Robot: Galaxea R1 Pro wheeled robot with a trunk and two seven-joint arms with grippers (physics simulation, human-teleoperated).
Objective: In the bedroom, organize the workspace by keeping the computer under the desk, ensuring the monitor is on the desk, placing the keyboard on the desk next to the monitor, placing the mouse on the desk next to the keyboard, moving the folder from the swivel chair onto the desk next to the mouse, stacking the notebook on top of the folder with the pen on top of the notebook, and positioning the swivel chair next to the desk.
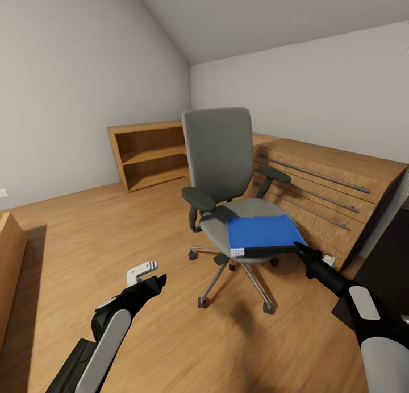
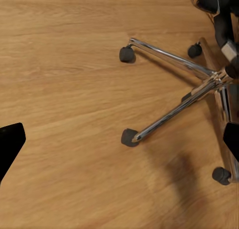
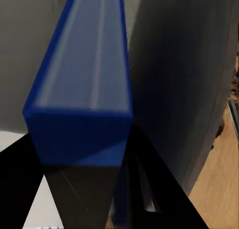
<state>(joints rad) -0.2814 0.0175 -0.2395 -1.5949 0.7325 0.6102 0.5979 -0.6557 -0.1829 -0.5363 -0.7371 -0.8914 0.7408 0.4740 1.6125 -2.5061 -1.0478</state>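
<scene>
Blue folder (image 1: 262, 232) on chair (image 1: 227, 177) seat; right gripper (image 1: 301, 249) closed on its corner. Left gripper (image 1: 154, 283) open, idle. Next: lift clear, carry to desk.

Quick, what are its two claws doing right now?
Left gripper: open, holding nothing, over the floor.
Right gripper: fingers either side of the blue folder's edge on the swivel chair; grip cannot be told.

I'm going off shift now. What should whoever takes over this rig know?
Right claw: at the near right corner of the folder, fingers either side of its edge; a firm grip isn't confirmed.
Left claw: open, empty, above the floor.
The folder lies on the swivel chair seat.
Done: nothing visible.
Left: carry the folder to the desk, then all other steps.
</scene>
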